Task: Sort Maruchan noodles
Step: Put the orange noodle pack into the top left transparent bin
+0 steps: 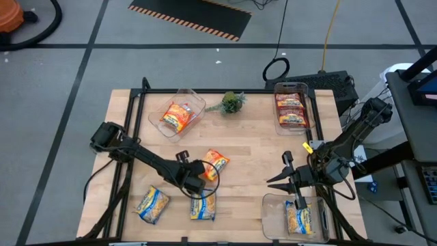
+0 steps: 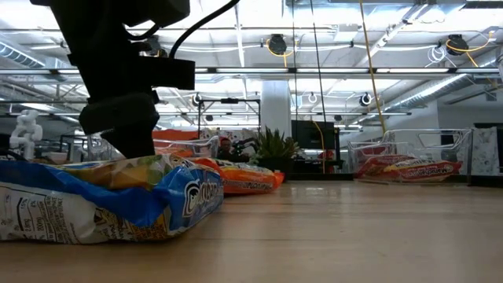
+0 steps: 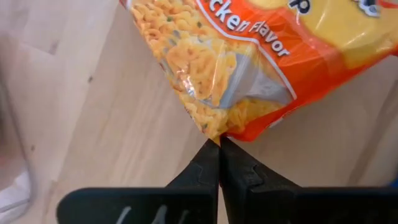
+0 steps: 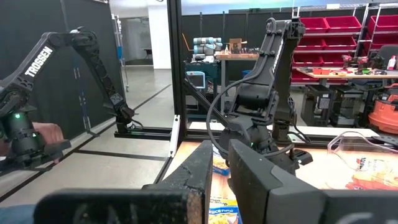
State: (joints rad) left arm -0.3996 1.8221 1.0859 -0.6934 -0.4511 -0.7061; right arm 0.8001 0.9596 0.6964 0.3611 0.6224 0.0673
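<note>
An orange noodle packet point(image 1: 216, 164) lies mid-table, with my left gripper point(image 1: 206, 173) shut at its near-left corner. Two yellow-and-blue packets point(image 1: 151, 203) point(image 1: 203, 207) lie near the front edge; one of them fills the foreground of the low view point(image 2: 102, 200). A far-left clear bin holds orange packets point(image 1: 177, 116). A far-right bin holds red-brown ones point(image 1: 291, 113). A near-right bin holds a yellow-and-blue one point(image 1: 299, 219). My right gripper point(image 1: 274, 181) is open and empty, high above the table just beyond the far-left corner of the near-right bin. My left gripper has its two shut fingertips point(image 3: 211, 155) meeting on the orange packet's corner point(image 3: 216, 132), at the crimped edge. The fingers come slanting down from the table's near-left side. The packet's body rests on the wood beyond the fingertips.
A small green plant sprig point(image 1: 232, 102) lies at the far edge between the two far bins. A black frame rail runs along the table's left and far sides point(image 1: 205, 91). Bare wood shows between the two arms mid-table point(image 1: 252, 157).
</note>
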